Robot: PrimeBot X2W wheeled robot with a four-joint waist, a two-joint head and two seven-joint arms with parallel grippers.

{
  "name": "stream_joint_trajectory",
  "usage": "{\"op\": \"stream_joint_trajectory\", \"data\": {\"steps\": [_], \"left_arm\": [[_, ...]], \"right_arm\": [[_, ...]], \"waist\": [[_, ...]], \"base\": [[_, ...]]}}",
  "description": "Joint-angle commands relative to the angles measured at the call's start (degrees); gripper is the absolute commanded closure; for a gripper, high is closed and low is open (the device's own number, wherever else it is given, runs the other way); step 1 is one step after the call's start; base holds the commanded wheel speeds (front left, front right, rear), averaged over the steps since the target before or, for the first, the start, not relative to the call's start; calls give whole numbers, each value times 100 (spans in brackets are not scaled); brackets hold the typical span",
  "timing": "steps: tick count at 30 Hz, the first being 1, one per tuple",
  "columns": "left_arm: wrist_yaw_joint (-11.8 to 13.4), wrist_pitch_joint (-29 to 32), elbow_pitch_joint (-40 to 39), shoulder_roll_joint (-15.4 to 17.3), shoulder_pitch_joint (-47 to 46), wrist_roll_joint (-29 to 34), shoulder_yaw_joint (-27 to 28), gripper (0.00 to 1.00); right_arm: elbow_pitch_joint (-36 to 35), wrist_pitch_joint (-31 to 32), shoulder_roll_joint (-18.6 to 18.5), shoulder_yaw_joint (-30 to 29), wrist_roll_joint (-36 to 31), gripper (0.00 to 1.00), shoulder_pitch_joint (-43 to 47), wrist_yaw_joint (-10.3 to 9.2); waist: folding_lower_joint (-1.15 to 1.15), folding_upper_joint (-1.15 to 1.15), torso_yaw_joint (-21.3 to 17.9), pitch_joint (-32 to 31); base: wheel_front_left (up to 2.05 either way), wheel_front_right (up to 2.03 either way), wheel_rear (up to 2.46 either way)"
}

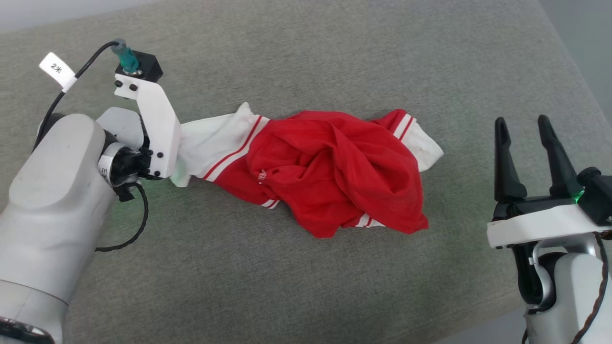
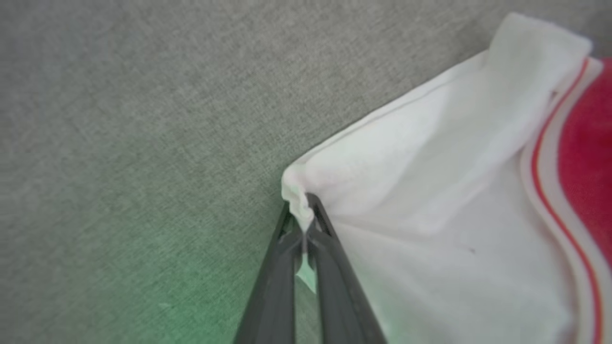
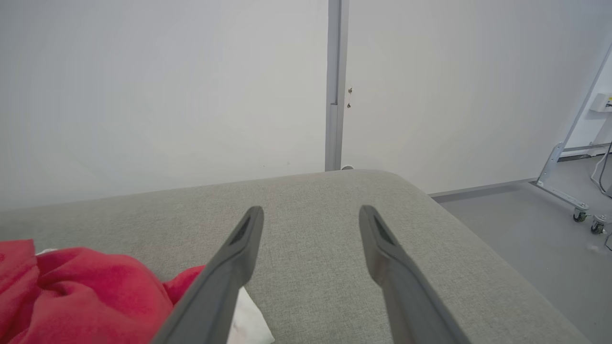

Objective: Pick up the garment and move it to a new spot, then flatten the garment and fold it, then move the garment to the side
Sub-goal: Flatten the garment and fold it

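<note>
One corner of the garment (image 1: pixel 330 167), its white sleeve tip, is pinched between the closed fingers of the left gripper (image 2: pixel 306 217), while the crumpled red body lies at the middle of the grey cushion (image 1: pixel 306 52). The right gripper (image 1: pixel 526 129) hovers spread and empty over the cushion's right edge. Lifting well likely means rising slowly so the thin pinch holds.

garment (image 1: pixel 334 167): soft matt cloth
padded surface (image 1: pixel 334 48): grey woven fabric, rough weave, matt
right gripper (image 1: pixel 521 120): dark, smooth matt plastic
</note>
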Motion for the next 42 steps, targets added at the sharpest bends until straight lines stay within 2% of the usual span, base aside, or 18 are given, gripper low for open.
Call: {"op": "stream_joint_trajectory", "data": {"steps": [1,5,6,7,12,18,19,20,21,31,37,42], "left_arm": [[28,9,229,99,262,70,-95,100],[142,-289,196,569,24,186,71,100],[142,-289,196,569,24,186,71,100],[160,-402,166,770,21,178,162,100],[342,-538,199,1330,140,194,344,100],[418,-606,162,1343,324,-141,584,100],[392,-644,103,1320,311,-150,580,77],[360,-689,24,1296,279,-142,571,49],[348,-673,-54,1253,251,-171,567,0],[202,27,-1319,828,26,-332,281,0],[243,638,-2278,523,183,-501,-8,0],[271,949,-2706,483,312,-417,-269,0]], "right_arm": [[21,-16,6,-44,-34,0,-49,-1],[-39,52,6,-188,-133,0,-2,0],[-39,52,6,-188,-133,0,-2,0],[-80,85,6,-199,-162,0,24,0],[-188,179,3,-258,-224,0,59,0],[-285,291,3,-279,-272,0,143,-1],[-298,313,3,-292,-273,0,149,0],[-324,332,3,-296,-288,0,164,-1],[-348,359,2,-302,-304,0,182,-1],[-494,465,3,-350,-392,0,353,0],[-481,466,2,-218,-324,0,395,0],[-455,413,5,-130,-205,0,367,0]], "waist": [[0,0,95,-45],[0,0,321,-150],[0,0,321,-150],[0,0,403,-182],[0,0,586,-234],[0,0,800,-316],[0,0,835,-343],[0,0,868,-373],[0,0,900,-409],[0,0,1058,-731],[0,0,908,-814],[0,0,700,-721]], "base": [[0,0,0],[0,0,0],[0,0,0],[0,0,0],[0,0,0],[0,0,0],[0,0,0],[0,0,0],[0,0,0],[0,0,0],[0,0,0],[0,0,0]]}}
